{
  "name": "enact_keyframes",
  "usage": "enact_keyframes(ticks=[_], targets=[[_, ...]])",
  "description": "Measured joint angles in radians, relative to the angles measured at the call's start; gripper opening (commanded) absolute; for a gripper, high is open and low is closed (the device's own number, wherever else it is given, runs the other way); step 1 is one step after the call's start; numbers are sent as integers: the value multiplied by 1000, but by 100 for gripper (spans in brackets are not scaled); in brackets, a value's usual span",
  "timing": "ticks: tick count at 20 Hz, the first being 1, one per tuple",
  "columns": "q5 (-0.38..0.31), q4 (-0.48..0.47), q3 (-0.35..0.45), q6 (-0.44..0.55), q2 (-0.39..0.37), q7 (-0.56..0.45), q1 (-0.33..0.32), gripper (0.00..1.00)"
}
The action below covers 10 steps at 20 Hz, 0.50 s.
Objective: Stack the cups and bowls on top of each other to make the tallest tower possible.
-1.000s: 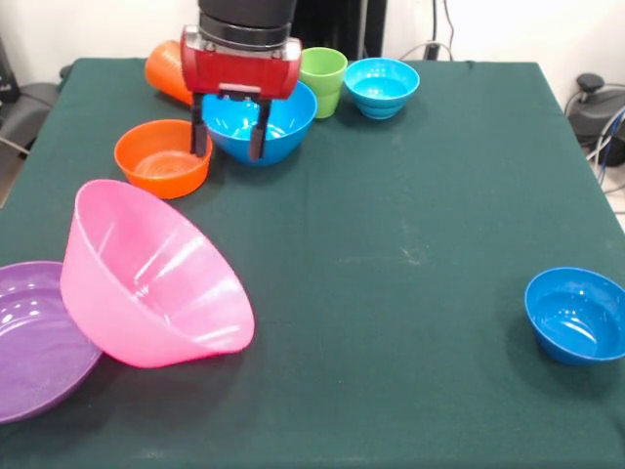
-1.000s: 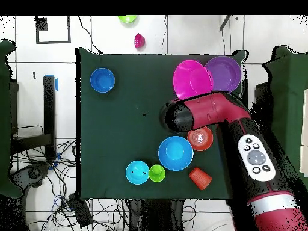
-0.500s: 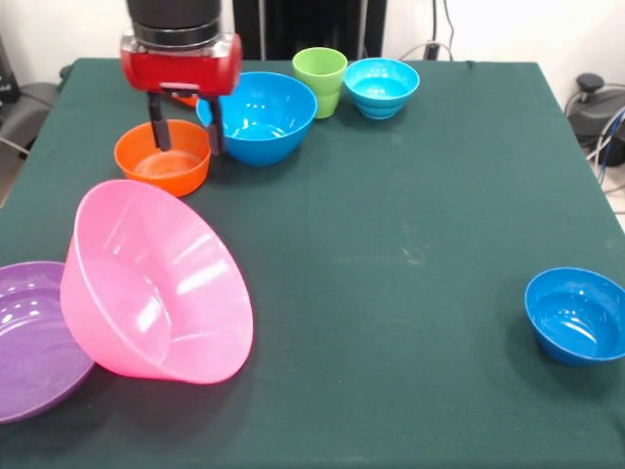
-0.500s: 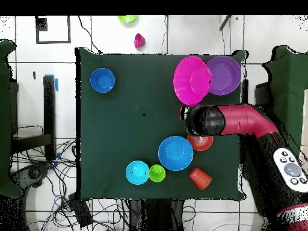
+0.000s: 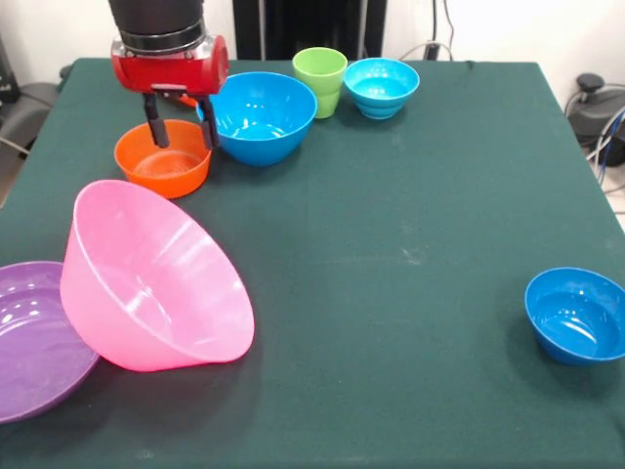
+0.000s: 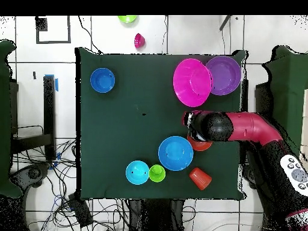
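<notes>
My gripper (image 5: 180, 134) is open and empty, its two black fingers hanging just above the small orange bowl (image 5: 162, 162). The medium blue bowl (image 5: 259, 115) sits right beside it, with the lime green cup (image 5: 321, 78) and small cyan bowl (image 5: 381, 85) behind. The huge pink bowl (image 5: 146, 283) lies tilted, leaning on the purple bowl (image 5: 29, 342). The small dark blue bowl (image 5: 578, 315) sits alone at the near right. The orange cup (image 6: 200, 177) lies on its side, hidden behind the arm in the front view. In the overhead view the arm (image 6: 231, 127) covers most of the orange bowl (image 6: 198, 145).
Green cloth covers the table (image 5: 410, 244). In the overhead view a small green object (image 6: 127, 18) and a small pink object (image 6: 139, 41) lie on the floor beyond the table's far edge. Cables lie on the floor by the table.
The gripper moved from over the blue bowl's rim sideways to above the orange bowl. The pink bowl rocked slightly on the purple bowl.
</notes>
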Motion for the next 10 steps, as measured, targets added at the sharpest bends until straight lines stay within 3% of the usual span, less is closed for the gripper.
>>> enact_keyframes(ticks=[4,7,10], targets=[[-103,25,32,-1,-69,-12,22,100],[-103,35,63,-1,-91,-25,12,100],[-51,36,111,13,-95,-44,-21,100]])
